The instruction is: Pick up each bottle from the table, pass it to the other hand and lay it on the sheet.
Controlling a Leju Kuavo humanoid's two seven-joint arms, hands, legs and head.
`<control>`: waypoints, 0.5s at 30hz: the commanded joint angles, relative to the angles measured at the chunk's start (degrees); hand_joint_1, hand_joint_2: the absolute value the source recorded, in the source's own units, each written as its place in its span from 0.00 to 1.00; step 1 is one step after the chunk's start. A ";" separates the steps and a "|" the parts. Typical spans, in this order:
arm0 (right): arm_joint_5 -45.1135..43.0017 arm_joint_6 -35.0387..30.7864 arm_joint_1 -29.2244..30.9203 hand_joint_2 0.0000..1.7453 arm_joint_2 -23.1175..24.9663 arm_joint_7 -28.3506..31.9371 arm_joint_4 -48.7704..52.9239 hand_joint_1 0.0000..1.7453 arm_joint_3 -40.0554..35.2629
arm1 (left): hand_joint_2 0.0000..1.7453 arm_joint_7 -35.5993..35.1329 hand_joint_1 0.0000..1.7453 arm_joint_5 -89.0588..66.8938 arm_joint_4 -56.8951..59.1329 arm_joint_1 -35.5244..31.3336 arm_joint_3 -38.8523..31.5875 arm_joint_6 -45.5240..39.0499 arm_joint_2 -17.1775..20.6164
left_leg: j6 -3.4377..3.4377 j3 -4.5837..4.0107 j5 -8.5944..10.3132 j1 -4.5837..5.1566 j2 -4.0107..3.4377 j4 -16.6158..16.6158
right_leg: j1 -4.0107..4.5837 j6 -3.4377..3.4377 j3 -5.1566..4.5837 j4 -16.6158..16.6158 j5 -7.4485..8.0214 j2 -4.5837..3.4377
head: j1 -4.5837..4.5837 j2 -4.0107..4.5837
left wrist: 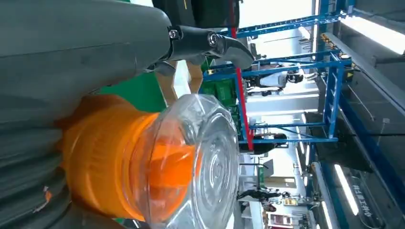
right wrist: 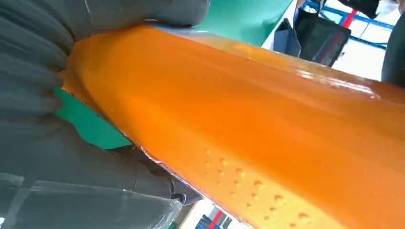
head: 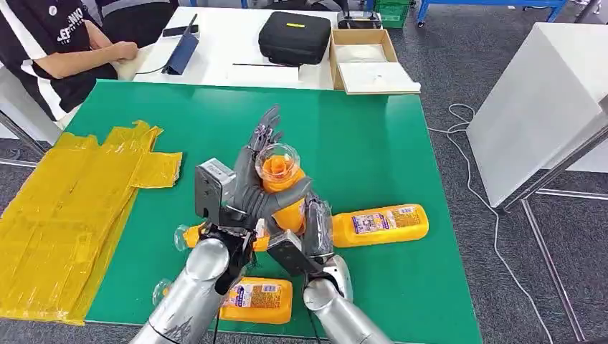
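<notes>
held bottle (head: pixel 281 185) base hidden by hands

Green table (head: pixel 358 136) bears yellow sheet (head: pixel 72 208) and orange bottles (head: pixel 380 224).

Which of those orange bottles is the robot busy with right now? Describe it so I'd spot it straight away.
Look at the green table, near its middle where the two dark hands meet. The held bottle stands upright there, gripped by the left hand and the right hand, clear cap uppermost. The other bottles lie flat.
</notes>
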State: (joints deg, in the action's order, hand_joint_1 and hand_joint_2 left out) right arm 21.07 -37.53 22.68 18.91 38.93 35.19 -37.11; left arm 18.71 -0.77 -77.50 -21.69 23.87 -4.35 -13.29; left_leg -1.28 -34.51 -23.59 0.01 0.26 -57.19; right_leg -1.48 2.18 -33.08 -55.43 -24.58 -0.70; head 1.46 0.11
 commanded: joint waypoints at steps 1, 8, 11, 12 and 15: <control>1.10 -1.34 1.08 1.00 -0.24 0.28 3.19 1.00 -2.47 | 1.00 -0.84 0.00 -0.28 2.01 -3.25 3.41 -0.01 -1.87 | 0.10 -0.02 -0.06 -0.07 0.16 -0.14 | 0.09 -0.16 0.09 -0.07 -0.09 0.24 | 0.02 0.00; 1.37 -1.46 0.66 1.00 -0.42 0.31 3.82 1.00 -2.50 | 1.00 -1.06 0.00 -0.29 1.73 -2.94 3.14 -0.15 -1.63 | 0.09 0.03 -0.04 -0.06 0.14 -0.06 | 0.08 -0.15 0.14 -0.01 -0.07 0.21 | 0.02 0.00; 1.02 -1.62 0.71 1.00 -0.31 0.89 3.53 1.00 -2.35 | 1.00 -1.21 0.00 -0.33 1.98 -2.89 2.99 -0.31 -1.57 | 0.06 -0.02 -0.01 -0.05 0.09 -0.03 | 0.06 -0.10 0.07 0.00 -0.03 0.14 | 0.02 0.00; 0.80 -1.63 0.75 1.00 -0.26 1.06 3.53 1.00 -2.27 | 1.00 -1.29 0.00 -0.37 2.05 -2.73 2.89 -0.41 -1.48 | 0.09 0.04 -0.05 -0.06 0.13 -0.07 | 0.09 -0.16 0.16 -0.03 -0.08 0.20 | 0.02 0.00; 0.78 -2.47 0.79 1.00 -0.18 1.07 3.33 1.00 -2.28 | 1.00 -2.89 0.00 -1.49 3.54 -2.74 2.56 -1.46 -1.26 | 0.11 0.06 -0.06 -0.07 0.12 -0.08 | 0.09 -0.18 0.18 -0.03 -0.08 0.20 | 0.00 0.00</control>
State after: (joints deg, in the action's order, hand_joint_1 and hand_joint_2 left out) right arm 21.24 -37.40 22.15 18.91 38.86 39.01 -35.93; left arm 18.18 -1.18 -78.44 -22.51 24.35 -4.72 -13.88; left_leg -1.28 -34.53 -23.59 0.01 0.28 -57.19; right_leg -1.48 2.18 -33.07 -55.43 -24.58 -0.69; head 1.46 0.11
